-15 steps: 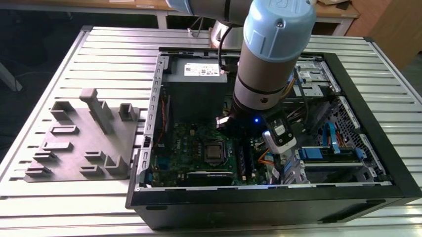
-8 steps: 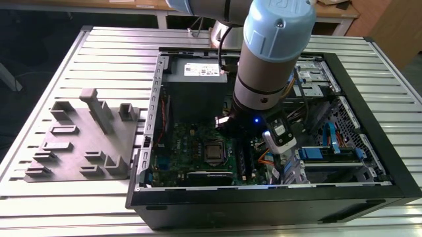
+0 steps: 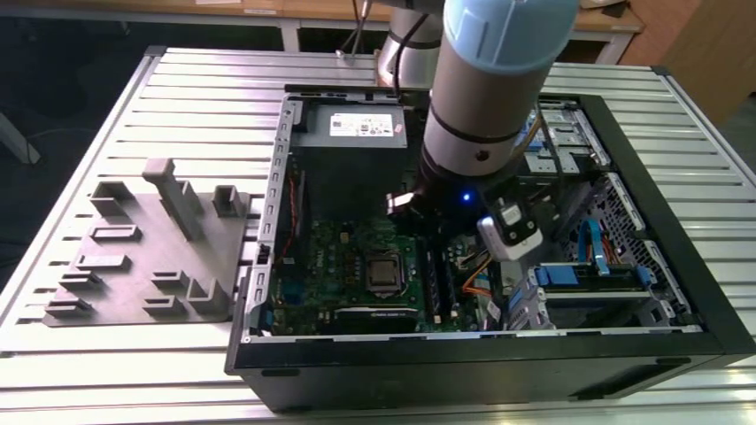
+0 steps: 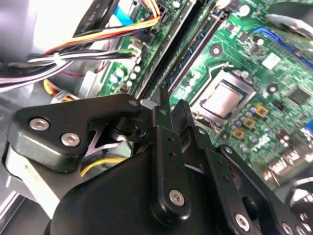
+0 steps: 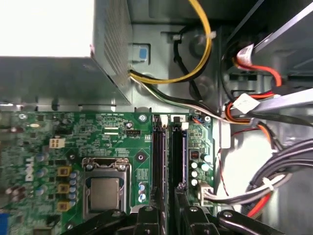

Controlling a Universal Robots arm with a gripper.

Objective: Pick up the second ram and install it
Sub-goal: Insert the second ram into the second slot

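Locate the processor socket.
In the exterior view, the processor socket sits on the green motherboard inside the open case, just to the exterior view's left of the black memory slots.

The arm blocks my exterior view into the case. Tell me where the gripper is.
Observer: In the first wrist view the gripper hangs directly over the two long black plastic memory slots, beside the square silver processor.
Operator: Report what is in the slots.
Observer: In the second wrist view one slot seems to hold a long dark blue-green stick. I cannot tell whether it is the second ram.
Operator: Check the cables.
Observer: In the first wrist view the yellow and black cables run past the slots' far end, not across them.
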